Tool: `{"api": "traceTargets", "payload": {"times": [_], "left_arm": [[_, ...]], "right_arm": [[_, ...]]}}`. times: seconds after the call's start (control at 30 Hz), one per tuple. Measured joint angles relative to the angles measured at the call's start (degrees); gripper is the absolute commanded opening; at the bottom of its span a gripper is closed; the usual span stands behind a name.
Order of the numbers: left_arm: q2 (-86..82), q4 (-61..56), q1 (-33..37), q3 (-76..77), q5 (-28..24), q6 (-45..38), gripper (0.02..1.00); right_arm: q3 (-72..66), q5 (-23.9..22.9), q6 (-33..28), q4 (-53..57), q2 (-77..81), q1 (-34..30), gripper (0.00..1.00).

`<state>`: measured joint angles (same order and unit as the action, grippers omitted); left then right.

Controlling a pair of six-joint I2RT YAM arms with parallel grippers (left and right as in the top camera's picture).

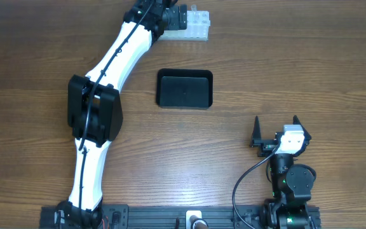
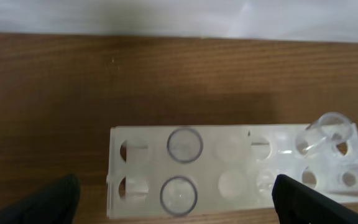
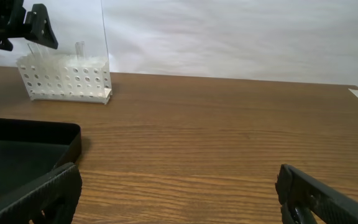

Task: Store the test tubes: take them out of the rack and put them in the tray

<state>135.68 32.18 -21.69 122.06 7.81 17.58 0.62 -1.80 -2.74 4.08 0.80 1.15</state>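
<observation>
Translucent plastic forms the rack (image 1: 192, 28), a rectangular block with rows of round holes in its top and small perforations along its side. It stands on the brown wood-grain table (image 1: 297, 63) at the far edge, well apart from the right arm.

In the left wrist view, two test tubes (image 2: 184, 144) of clear glass or plastic stand upright in adjacent holes, one in each row, seen as round rims from above. A third tube (image 2: 330, 127) sits at the other end of the rack (image 2: 216, 167) and appears to lean, though the glare there makes this uncertain.

The left gripper (image 1: 176, 18) hangs directly over the rack with its black fingers (image 2: 55, 202) spread wide, one on each side of the two upright tubes. It holds nothing. Whether the fingertips touch the rack cannot be determined.

The right gripper (image 1: 277, 130) sits low near its own base, jaws likewise wide apart and holding nothing.

The tray (image 1: 184, 72) is black, matte, rectangular with rounded corners and a raised rim. It lies on the table between the rack and the right arm, just beside neither. Its floor shows smooth and dark across the whole interior.
</observation>
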Motion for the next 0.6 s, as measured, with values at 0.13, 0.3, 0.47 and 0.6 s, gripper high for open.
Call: {"api": "traceTargets", "payload": {"times": [0.13,0.3,0.47,0.6], "left_arm": [[0.0,-2.27,0.0,0.35,0.2,-1.55,0.95],[0.15,-2.62,-0.02,0.44,0.17,-2.73,0.947],[1.42,-2.43,-0.07,0.52,0.17,-3.65,0.895],[2.16,-2.43,-0.11,0.52,0.17,-4.11,0.79]], "right_arm": [[0.0,0.02,-0.04,0.0,0.0,0.0,0.993],[0.0,0.02,-0.04,0.0,0.0,0.0,0.993],[0.0,0.02,-0.02,0.0,0.0,0.0,0.993],[0.0,0.02,0.0,0.0,0.0,0.0,0.993]]}}
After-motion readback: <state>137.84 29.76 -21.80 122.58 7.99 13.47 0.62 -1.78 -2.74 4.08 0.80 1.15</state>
